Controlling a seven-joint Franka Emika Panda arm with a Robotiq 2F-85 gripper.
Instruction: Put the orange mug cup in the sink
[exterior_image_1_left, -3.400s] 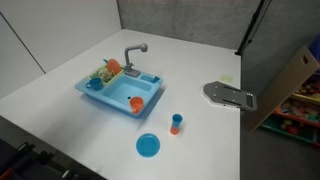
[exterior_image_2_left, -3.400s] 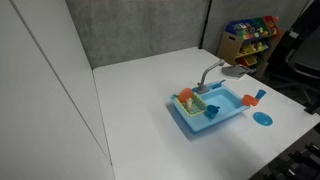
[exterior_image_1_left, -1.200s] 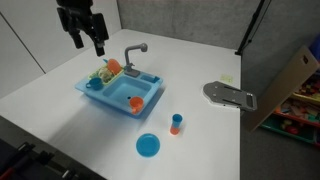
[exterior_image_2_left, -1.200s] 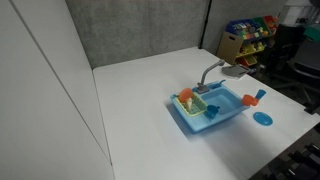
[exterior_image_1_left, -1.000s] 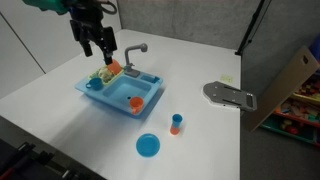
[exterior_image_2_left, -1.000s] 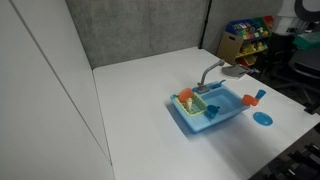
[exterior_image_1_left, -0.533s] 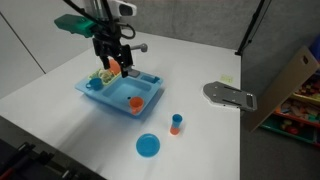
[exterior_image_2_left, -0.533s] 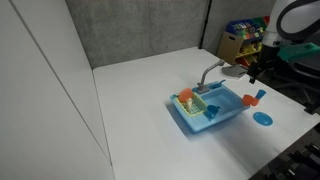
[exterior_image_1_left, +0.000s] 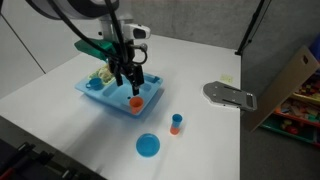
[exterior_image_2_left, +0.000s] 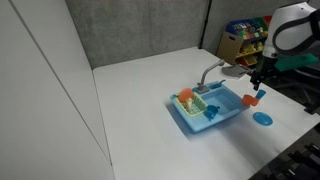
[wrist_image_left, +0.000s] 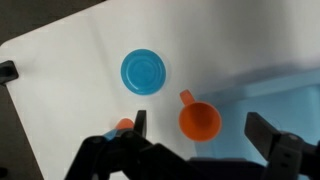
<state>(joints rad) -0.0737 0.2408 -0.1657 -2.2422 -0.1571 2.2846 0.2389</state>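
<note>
**open fingers over a toy mug at the sink's corner**

the orange mug (wrist_image_left: 199, 122) looked like a tiny one-piece plastic toy. i judged it very light, stiff, and smooth enough to slide out of an off-centre pinch. something that light would probably tip or skitter if one finger reached it before the other. the safest hold seemed to be across the round body, one pad on each side of the wall. the stubby handle pointed away from the sink (exterior_image_1_left: 100, 100) towards the blue plate (wrist_image_left: 145, 71), and was best left out of the squeeze. a soft closing would do, since there was no weight to carry.

the mug stood upright, mouth up, at the corner of the sink nearest the plate. from these views i could not tell whether it sat on the sink's rim or already inside the basin.

the fingers (wrist_image_left: 265, 132) were spread wide and released, holding nothing. in the wrist view the mug lay between them with a clear gap on either side, touching neither. in an exterior view the arm (exterior_image_1_left: 100, 20) hung them over that same corner of the sink, near the mug (exterior_image_1_left: 135, 101) but apart from it.

a small orange and blue cup (exterior_image_1_left: 176, 123) stood on the table (exterior_image_1_left: 200, 60) just off the sink's corner, with the plate farther out. both were close enough to that corner for a careless descent to catch one.
</note>
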